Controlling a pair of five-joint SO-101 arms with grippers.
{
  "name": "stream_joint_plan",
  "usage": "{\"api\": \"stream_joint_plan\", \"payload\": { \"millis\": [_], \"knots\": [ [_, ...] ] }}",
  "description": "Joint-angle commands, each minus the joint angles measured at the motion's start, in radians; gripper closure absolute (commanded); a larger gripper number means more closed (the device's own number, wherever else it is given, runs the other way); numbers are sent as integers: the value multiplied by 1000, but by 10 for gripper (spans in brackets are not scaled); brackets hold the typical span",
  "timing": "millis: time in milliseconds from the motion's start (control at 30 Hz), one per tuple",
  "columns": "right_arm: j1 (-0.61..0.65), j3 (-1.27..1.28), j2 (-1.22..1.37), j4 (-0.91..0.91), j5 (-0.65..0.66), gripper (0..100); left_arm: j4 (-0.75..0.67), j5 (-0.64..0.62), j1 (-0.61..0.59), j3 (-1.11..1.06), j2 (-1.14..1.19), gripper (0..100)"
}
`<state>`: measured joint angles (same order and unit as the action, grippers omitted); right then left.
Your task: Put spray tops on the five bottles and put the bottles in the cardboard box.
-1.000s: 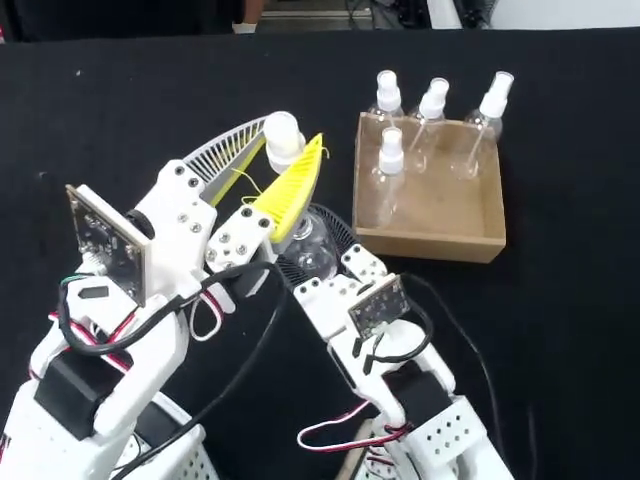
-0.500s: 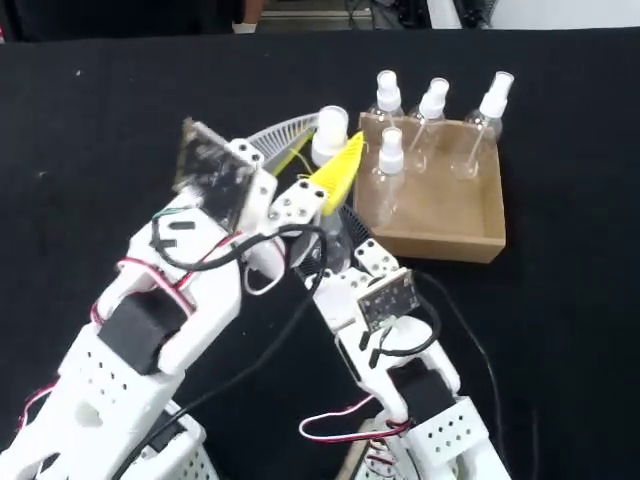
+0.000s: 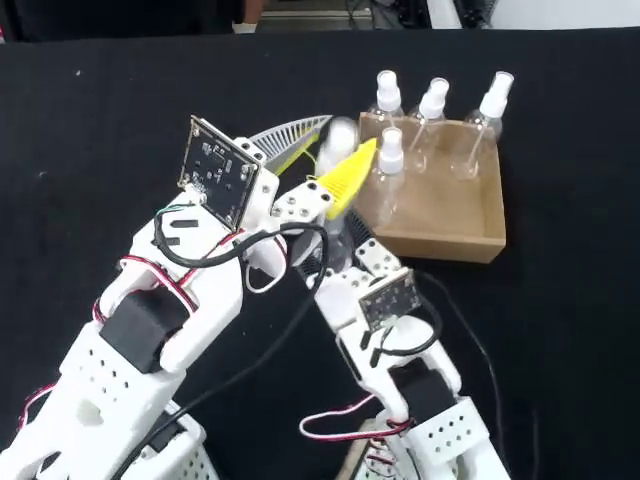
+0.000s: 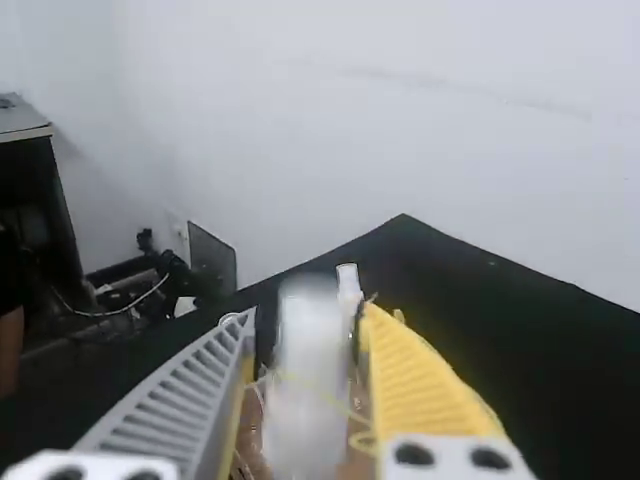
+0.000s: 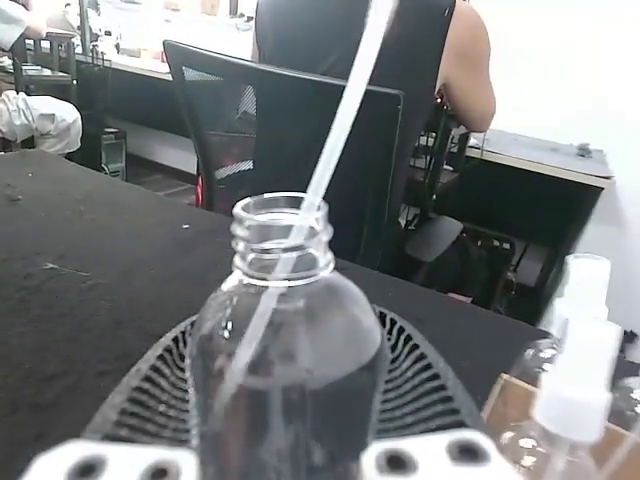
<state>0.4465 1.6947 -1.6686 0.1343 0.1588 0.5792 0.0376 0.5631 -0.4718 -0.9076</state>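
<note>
My left gripper (image 3: 347, 139) is opening around a white spray top (image 3: 340, 131), between its grey and yellow fingers above the table beside the cardboard box (image 3: 430, 241). In the left wrist view the spray top (image 4: 309, 360) sits blurred in the gripper (image 4: 310, 320). My right gripper (image 3: 328, 252) is shut on a clear bottle (image 3: 334, 238) just below it. The right wrist view shows this bottle (image 5: 290, 350) upright and uncapped in the gripper (image 5: 290, 425), with the top's thin dip tube (image 5: 335, 130) slanting down into its neck.
Several capped bottles (image 3: 390, 160) stand in the box, toward its far side; one of them (image 5: 578, 372) appears at the side of the right wrist view. The black tablecloth (image 3: 120, 110) lies bare to the left and far side. The two arms cross closely in front of the box.
My left arm swung to the right, carrying the spray top from left of the bottle to above it, close to the box. The right arm and bottle barely moved.
</note>
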Motion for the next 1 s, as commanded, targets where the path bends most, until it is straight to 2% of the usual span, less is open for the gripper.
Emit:
{"api": "stream_joint_plan", "payload": {
  "millis": [0, 167, 600, 700, 767, 967],
  "knots": [
    [-68, -88, -2, -2, -28, 988, -21, 3, 10, 13, 6, 837],
    [-132, -97, -2, 3, -178, 988, -23, 3, 10, 13, 12, 841],
    [-138, -97, -2, 3, -161, 988, -28, 12, 8, 13, 34, 840],
    [-140, -97, -2, 6, -161, 988, -29, 58, 5, 21, 68, 840],
    [-140, -101, -2, 43, -161, 988, -40, 95, 2, 25, 89, 840],
    [-207, -160, -2, 160, -169, 988, -55, 97, -61, 24, 29, 840]
  ]
}}
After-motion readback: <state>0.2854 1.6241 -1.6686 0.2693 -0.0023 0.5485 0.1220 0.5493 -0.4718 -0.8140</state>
